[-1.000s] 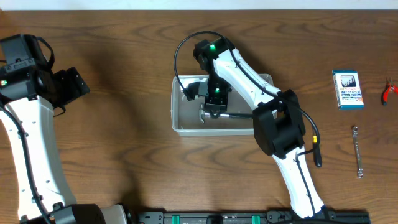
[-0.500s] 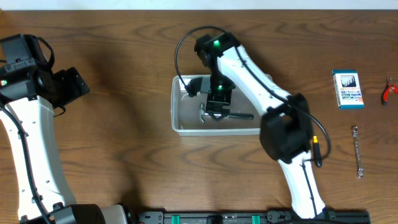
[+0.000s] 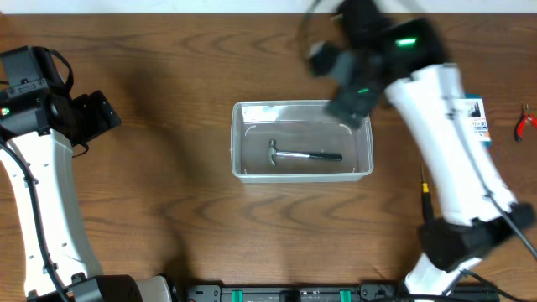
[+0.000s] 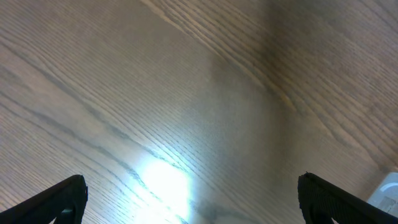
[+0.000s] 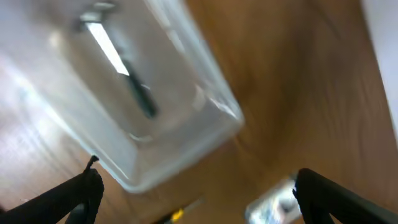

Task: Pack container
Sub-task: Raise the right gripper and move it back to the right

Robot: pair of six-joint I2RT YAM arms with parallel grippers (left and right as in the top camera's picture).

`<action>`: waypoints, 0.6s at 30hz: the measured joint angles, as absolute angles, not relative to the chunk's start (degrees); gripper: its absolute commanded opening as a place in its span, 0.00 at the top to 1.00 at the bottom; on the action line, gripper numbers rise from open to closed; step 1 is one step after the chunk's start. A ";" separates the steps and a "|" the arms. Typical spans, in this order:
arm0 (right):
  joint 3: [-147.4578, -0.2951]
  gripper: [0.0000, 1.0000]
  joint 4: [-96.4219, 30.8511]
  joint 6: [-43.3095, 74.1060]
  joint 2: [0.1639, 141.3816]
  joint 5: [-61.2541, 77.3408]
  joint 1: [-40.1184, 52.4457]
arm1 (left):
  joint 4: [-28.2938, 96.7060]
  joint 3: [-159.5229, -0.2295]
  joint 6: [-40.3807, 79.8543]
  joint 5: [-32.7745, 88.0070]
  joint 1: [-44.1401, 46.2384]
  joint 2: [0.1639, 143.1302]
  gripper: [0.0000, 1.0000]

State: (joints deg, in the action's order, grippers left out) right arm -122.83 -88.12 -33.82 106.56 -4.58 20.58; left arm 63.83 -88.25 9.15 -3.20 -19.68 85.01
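The clear container (image 3: 238, 141) stands mid-table with a hammer (image 3: 304, 155) lying flat inside. My right gripper (image 3: 340, 84) is a blur above the container's far right corner, open and holding nothing. In the right wrist view its fingers (image 5: 68, 199) stand wide apart, the gripper (image 5: 199, 193) hanging over the container (image 5: 180, 146) with the hammer (image 5: 121, 62) in it. My left gripper (image 3: 96, 117) hovers open over bare table at the far left. In the left wrist view the left gripper (image 4: 193, 199) has only wood grain between its fingertips, and a corner of the container (image 4: 388, 193) peeks in.
A blue-and-white box (image 3: 477, 117) lies at the right, partly behind my right arm, also blurred in the right wrist view (image 5: 273, 202). Red pliers (image 3: 525, 123) sit at the right edge. A yellow-and-black tool (image 3: 425, 197) lies right of the container.
My right gripper opened, left the hammer in the container, and swung up and away to the right. The left arm has not moved.
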 measured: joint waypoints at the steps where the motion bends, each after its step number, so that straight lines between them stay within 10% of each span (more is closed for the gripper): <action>1: -122.83 0.01 -88.29 -31.81 105.67 -4.93 17.30 | 63.83 -88.25 9.15 -3.22 -19.68 85.01 0.02; 18: -122.83 0.01 -87.55 -21.08 104.31 3.29 -19.44 | 63.83 -88.25 9.15 -3.22 -19.68 85.01 0.02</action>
